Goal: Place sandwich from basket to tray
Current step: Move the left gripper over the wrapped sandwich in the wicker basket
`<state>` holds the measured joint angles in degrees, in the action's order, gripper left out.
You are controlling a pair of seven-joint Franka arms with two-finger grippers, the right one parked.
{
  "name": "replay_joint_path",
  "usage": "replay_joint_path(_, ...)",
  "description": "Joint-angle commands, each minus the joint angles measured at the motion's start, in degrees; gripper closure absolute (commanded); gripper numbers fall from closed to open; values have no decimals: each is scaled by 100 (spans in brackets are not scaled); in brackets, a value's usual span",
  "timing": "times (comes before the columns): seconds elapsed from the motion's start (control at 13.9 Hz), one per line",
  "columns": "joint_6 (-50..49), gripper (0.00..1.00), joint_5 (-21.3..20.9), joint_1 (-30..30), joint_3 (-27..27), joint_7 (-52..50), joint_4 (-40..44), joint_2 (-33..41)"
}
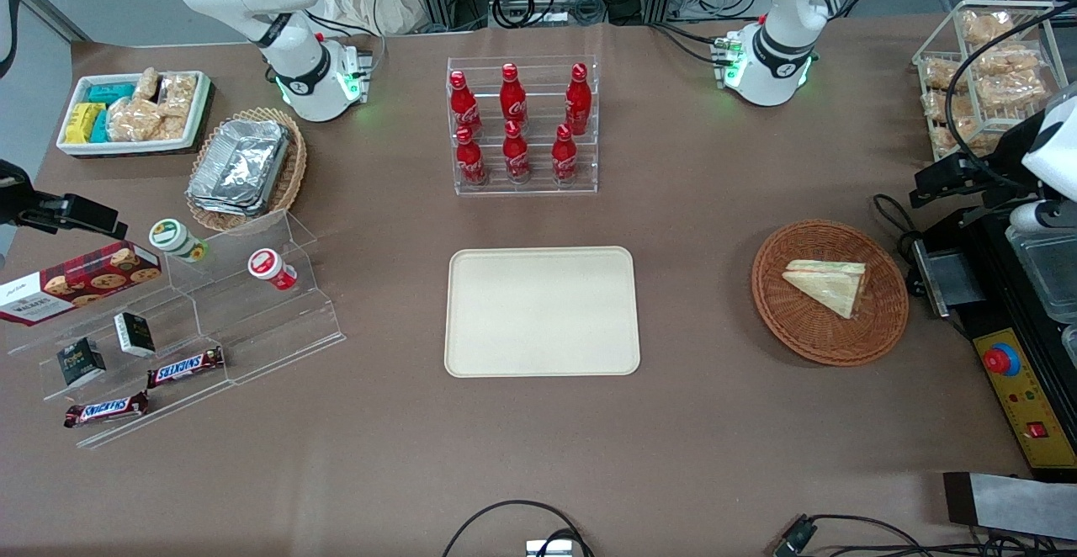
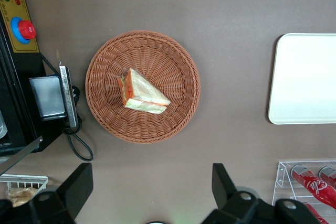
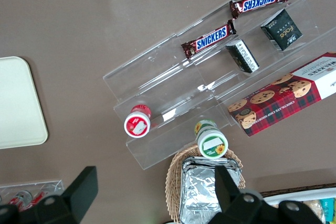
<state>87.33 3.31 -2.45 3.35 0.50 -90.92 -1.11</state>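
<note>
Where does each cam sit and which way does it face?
Front: high, facing both arm bases, looking down on tray, basket and sandwich.
Left wrist: on the working arm, looking straight down at the sandwich in the basket; gripper jaws open, above bare table.
Right wrist: parked arm, looking down at snack shelf.
All three share the tray.

Bright, even light; soft shadows.

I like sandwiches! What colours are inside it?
Orange-red and green, in the sandwich; clearest in the left wrist view.
</note>
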Motion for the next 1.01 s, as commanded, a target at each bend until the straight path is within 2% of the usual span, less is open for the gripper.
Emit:
replay_joint_path(0.0,-102,0,-32,-27,-1,-224,197,-82)
replay_joint_path(0.29,-58,0,-58,-18,8,-375,250,-170)
replay_joint_path(0.43,-23,0,-67,34,25,-777,163,-205)
replay_joint_path(0.94,1091,0,-76,61,209,-1718,-1119,-30)
